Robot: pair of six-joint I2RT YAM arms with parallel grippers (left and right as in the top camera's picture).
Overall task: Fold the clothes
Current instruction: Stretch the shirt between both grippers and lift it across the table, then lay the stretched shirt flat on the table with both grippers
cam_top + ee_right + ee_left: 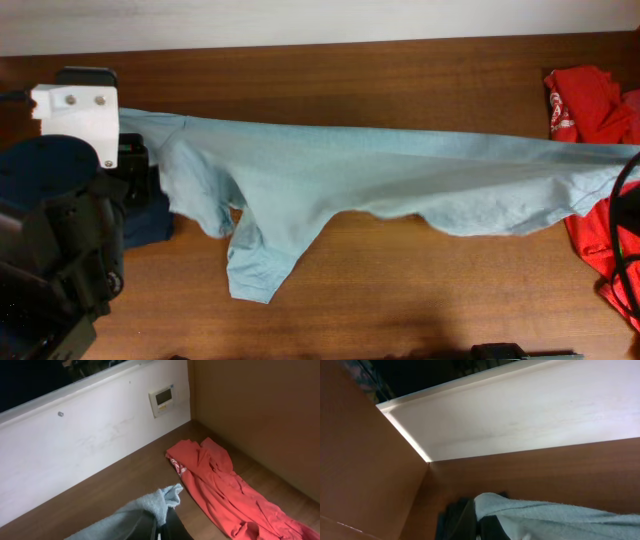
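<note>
A pale grey-blue T-shirt (400,175) hangs stretched across the table between both arms, one sleeve (255,265) drooping above the wood. My left gripper (479,522) is shut on the shirt's left end (545,515). My right gripper (160,527) is shut on its right end (162,502), at the right edge of the overhead view (632,155). A red shirt with white print (585,105) lies at the right, also in the right wrist view (225,490). A dark navy garment (148,225) lies under the left arm.
The wooden table (400,300) has a white wall along its back edge (300,20). Brown side panels close in the left (360,460) and right (260,415) sides. A small white wall panel (162,400) sits on the back wall.
</note>
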